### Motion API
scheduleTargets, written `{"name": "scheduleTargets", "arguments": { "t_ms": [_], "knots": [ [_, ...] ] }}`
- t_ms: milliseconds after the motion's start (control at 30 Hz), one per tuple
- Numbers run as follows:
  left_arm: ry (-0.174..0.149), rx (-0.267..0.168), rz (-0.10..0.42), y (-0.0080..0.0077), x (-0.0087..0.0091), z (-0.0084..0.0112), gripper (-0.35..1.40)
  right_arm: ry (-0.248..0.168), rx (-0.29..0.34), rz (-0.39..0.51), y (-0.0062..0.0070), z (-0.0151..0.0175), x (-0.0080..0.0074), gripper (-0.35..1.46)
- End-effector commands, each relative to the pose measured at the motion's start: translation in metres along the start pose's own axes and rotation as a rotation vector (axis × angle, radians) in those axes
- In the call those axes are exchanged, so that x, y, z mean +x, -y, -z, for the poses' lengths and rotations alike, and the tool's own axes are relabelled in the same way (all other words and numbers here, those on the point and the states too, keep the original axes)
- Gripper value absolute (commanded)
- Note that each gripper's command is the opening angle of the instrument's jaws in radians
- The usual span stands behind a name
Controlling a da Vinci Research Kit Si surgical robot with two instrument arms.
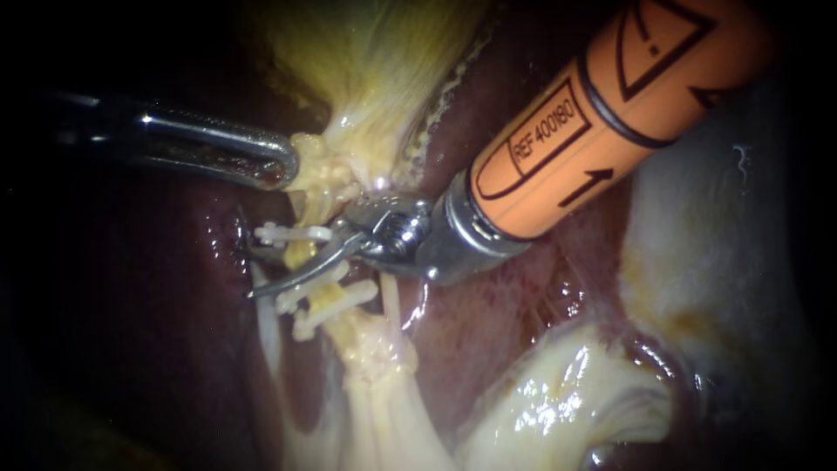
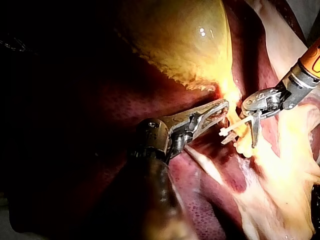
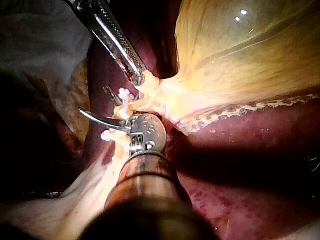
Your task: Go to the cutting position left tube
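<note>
Nearest the endoscope, my right instrument (image 1: 253,275) reaches across the liver (image 1: 497,323) with its curved blades parted. A clear gap shows between them and the clipped tube (image 1: 302,255) runs through it; I cannot tell whether either blade touches it. I take this for the left tube, since a thinner pale strand (image 1: 390,301) lies beside it, toward the right instrument's wrist. The blades sit between the upper clip (image 1: 292,234) and the lower clips (image 1: 336,296), close to both. Beyond, my left instrument (image 1: 288,166) is clamped on the gallbladder (image 1: 375,70) at its neck, apparently keeping the tube taut. Risks noted: a skewed closure would strike a clip or nick the liver under the lower blade, and a slipped left grip would slacken the tube.
</note>
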Motion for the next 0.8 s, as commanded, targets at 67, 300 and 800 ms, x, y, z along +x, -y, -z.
{"name": "scheduleTargets", "arguments": {
  "t_ms": [67, 300, 800],
  "knots": [
    [0.0, 0.0, 0.0, 0.0, 0.0, 0.0, -0.35, -0.005, 0.005, -0.002, 0.0005, 0.0, 0.0004, 1.16],
    [0.0, 0.001, 0.0, -0.0001, 0.0, 0.0, -0.35, -0.007, 0.012, -0.004, 0.0014, -0.0001, 0.0007, 1.16],
    [-0.002, 0.003, 0.029, -0.0001, 0.0, 0.0, -0.35, -0.006, 0.013, -0.004, 0.0015, -0.0001, 0.0006, 1.14]
  ]
}}
